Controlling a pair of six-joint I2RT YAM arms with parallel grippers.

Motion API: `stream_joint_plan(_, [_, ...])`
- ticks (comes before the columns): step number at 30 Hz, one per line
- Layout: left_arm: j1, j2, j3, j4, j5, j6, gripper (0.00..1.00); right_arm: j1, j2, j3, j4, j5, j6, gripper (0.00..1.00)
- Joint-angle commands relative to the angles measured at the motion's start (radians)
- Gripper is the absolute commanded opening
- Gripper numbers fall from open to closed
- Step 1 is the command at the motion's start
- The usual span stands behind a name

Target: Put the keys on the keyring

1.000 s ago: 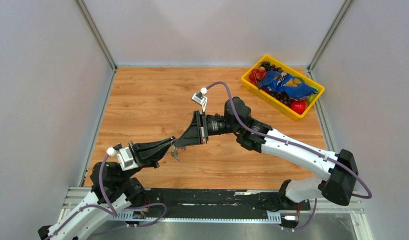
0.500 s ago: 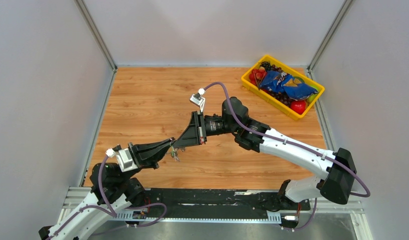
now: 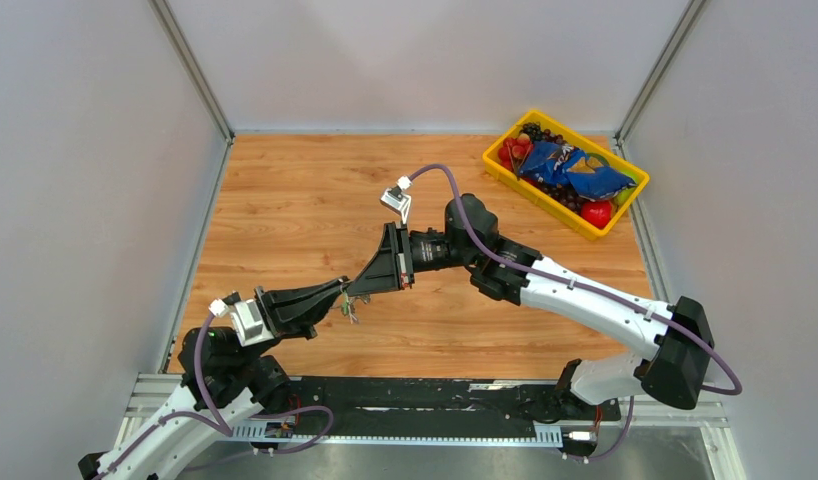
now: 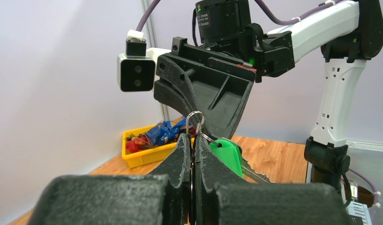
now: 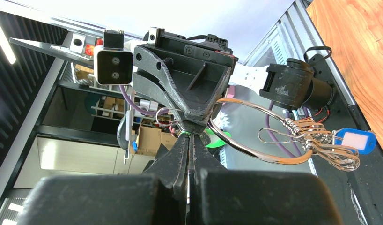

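The green-tagged key (image 4: 225, 154) hangs just right of the left gripper (image 4: 193, 140) fingertips, and a plain metal key (image 4: 255, 172) slants down behind and below the tag. Both hang from a small wire loop (image 4: 194, 123) that rises out of the pinch. The left jaws are pressed narrow on this loop, with only its wire between them. The right gripper (image 5: 190, 139) meets it tip to tip from the far side, its fingers squeezed together with no gap showing. The keyring (image 5: 255, 154), a large silver ring, curves away to the right of the right gripper's fingertips and ends right at them. I cannot tell whether its wire is actually caught between those fingers. A tangle of wire clasps and a key with a blue tag (image 5: 356, 139) hang on the ring's far right side, well out from the tips. Both grippers and the keys are held in the air above the wooden table (image 3: 305, 200). Far beyond the right gripper, a yellow bin (image 4: 138, 157) holds mixed items.
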Motion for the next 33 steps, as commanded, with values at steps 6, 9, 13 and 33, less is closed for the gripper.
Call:
stream_joint_plan(6, [-0.003,-0.001,0.005,0.045,0.060,0.006,0.01,-0.004,-0.037,0.039,0.005,0.053,-0.013,0.00])
stream_joint_plan(9, [-0.004,0.008,0.006,0.039,0.066,0.003,0.01,-0.003,-0.036,0.073,-0.006,0.061,-0.037,0.00])
stream_joint_plan(13, [-0.004,0.012,0.008,0.034,0.067,-0.001,0.01,-0.004,-0.037,0.116,-0.026,0.064,-0.065,0.00])
stream_joint_plan(33, [-0.004,0.047,0.027,0.016,0.075,-0.007,0.01,0.022,0.009,0.181,-0.032,0.043,-0.078,0.00])
